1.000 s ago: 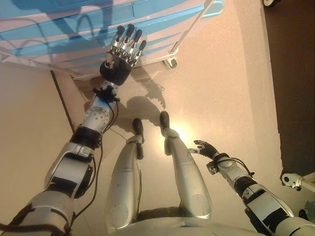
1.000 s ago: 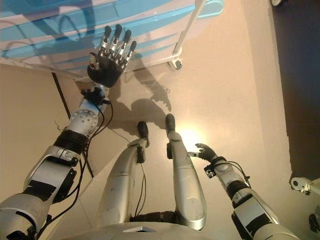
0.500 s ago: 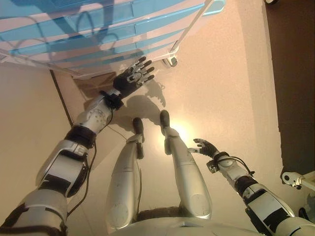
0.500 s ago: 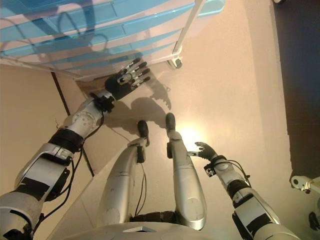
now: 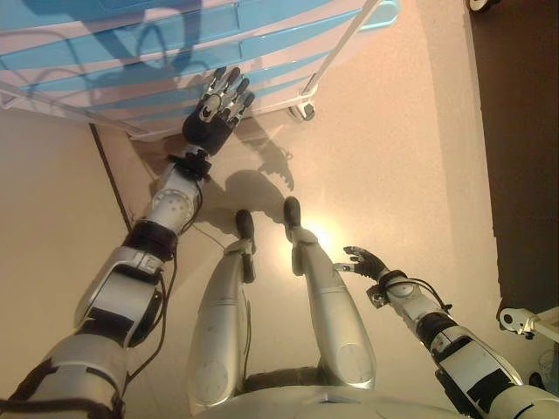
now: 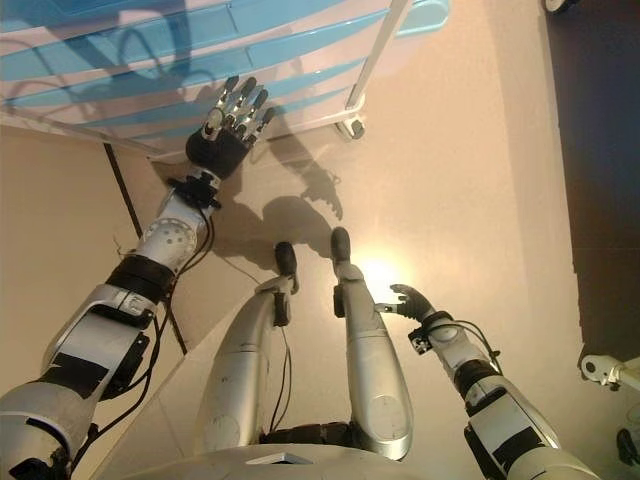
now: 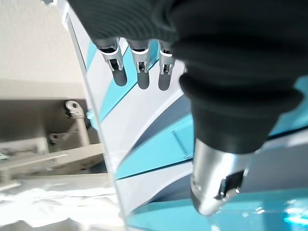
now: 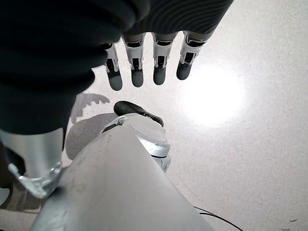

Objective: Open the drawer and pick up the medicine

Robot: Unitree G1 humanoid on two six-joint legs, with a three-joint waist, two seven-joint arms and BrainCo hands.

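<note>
A white drawer cabinet (image 5: pixel 175 52) with light-blue drawer fronts stands on casters at the far side; its drawers look shut, and it also shows in the left wrist view (image 7: pixel 144 139). No medicine shows in any view. My left hand (image 5: pixel 216 111) is raised before the lower drawer fronts, fingers straight and empty, close to the fronts; I cannot tell whether it touches them. My right hand (image 5: pixel 365 260) hangs low at the right beside my leg, fingers relaxed and empty; its fingers (image 8: pixel 144 67) show over the floor.
A caster (image 5: pixel 303 110) of the cabinet stands on the beige floor just right of my left hand. A dark strip of floor (image 5: pixel 524 131) runs along the right edge. A white fixture (image 5: pixel 524 321) shows at the lower right.
My left hand dropped low and turned sideways at the cabinet's lower edge half a second ago, then rose again to the lower drawer fronts. My right hand has not moved.
</note>
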